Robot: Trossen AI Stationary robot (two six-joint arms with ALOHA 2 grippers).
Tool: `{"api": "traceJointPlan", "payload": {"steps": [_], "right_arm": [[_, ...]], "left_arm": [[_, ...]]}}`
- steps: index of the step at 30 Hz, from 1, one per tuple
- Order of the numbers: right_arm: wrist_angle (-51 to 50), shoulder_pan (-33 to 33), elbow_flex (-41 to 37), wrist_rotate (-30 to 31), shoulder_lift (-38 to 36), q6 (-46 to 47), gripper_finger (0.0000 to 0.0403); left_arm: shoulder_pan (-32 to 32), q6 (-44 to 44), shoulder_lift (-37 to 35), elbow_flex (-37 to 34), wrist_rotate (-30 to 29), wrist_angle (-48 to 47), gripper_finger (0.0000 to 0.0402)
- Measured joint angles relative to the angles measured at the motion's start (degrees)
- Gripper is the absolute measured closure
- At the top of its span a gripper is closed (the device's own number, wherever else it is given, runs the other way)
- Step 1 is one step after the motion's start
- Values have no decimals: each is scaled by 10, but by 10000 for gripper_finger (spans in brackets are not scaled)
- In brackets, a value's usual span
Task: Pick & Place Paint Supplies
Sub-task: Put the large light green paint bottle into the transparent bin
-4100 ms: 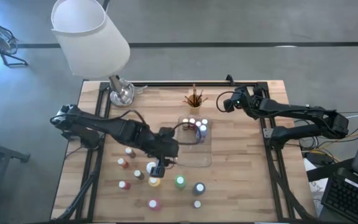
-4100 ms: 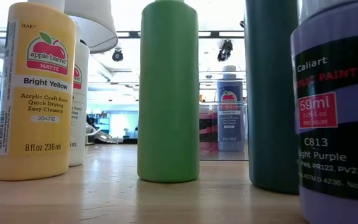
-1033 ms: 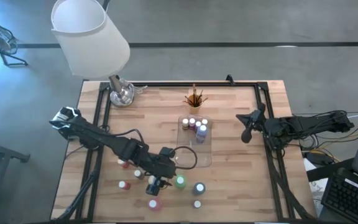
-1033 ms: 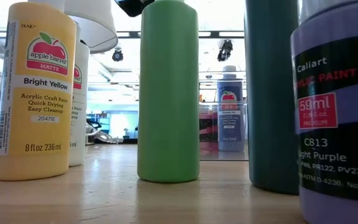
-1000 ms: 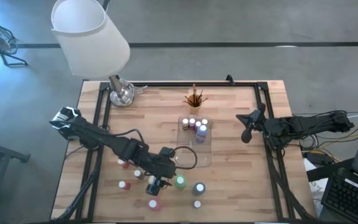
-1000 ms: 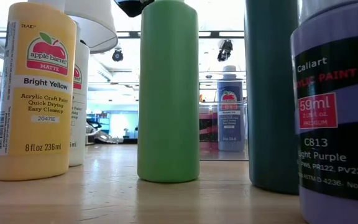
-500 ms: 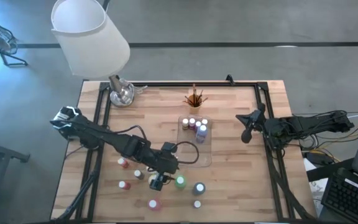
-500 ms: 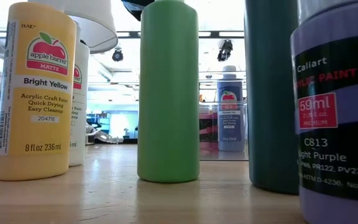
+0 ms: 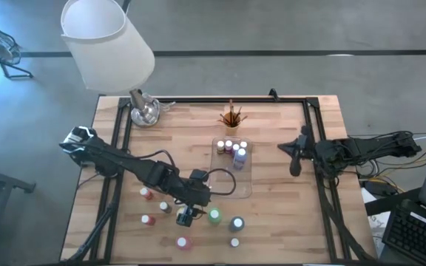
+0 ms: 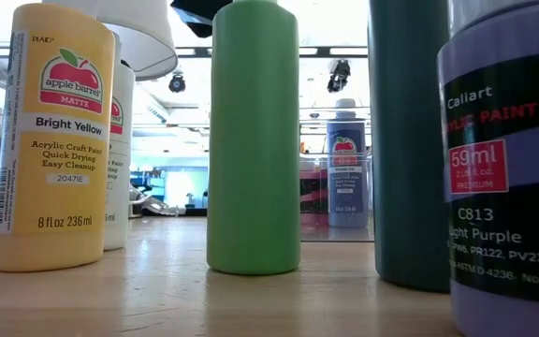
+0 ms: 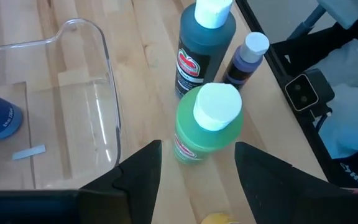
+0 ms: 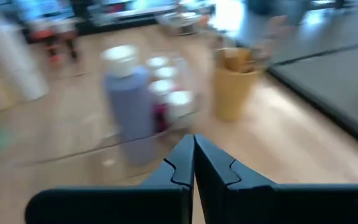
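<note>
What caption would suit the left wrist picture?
Open left pincer poised over a green paint bottle, beside a clear tray.

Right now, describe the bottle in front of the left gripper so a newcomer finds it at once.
Start at the clear tray mid-table. Just off its near-left corner, ahead of the open left gripper, stands the green bottle. Its neighbours are dark teal and small purple; only this one is bright green.

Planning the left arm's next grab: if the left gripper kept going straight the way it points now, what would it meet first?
Most likely the green paint bottle: it stands upright directly ahead of the open left gripper, centred between its fingers, with a dark teal bottle behind it. Depth is hard to judge.
</note>
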Motion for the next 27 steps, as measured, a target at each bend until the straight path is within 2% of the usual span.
{"api": "traceJointPlan", "payload": {"steps": [3, 6, 19, 27], "right_arm": [[3, 0, 0, -75, 0, -9, 394], [8, 0, 0, -114, 0, -13, 394], [9, 0, 0, -118, 0, 6, 394], [9, 0, 0, -119, 0, 5, 394]], "left_arm": [[0, 2, 0, 0, 1, 0, 193], [0, 2, 0, 0, 12, 0, 193], [0, 4, 0, 0, 24, 5, 193], [0, 35, 15, 0, 28, 28, 193]]}}
